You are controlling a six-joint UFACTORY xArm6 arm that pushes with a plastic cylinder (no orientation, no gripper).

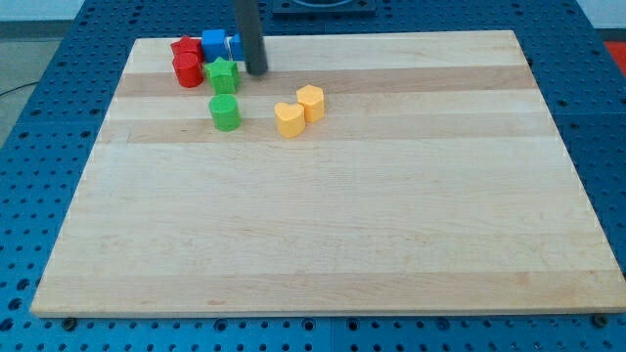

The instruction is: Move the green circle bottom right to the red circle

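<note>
The green circle (224, 112) sits on the wooden board (333, 215) at the upper left. The red circle (188, 70) lies up and to the left of it, with another red block (182, 48) just behind. A green star-like block (223, 74) sits between the two circles, right of the red circle. My tip (256, 70) rests on the board just right of the green star block and above right of the green circle, touching neither that I can tell.
A blue block (213, 44) and a second blue block (235, 45), partly hidden behind the rod, sit at the top edge. Two yellow blocks (289, 119) (310, 103) lie side by side right of the green circle.
</note>
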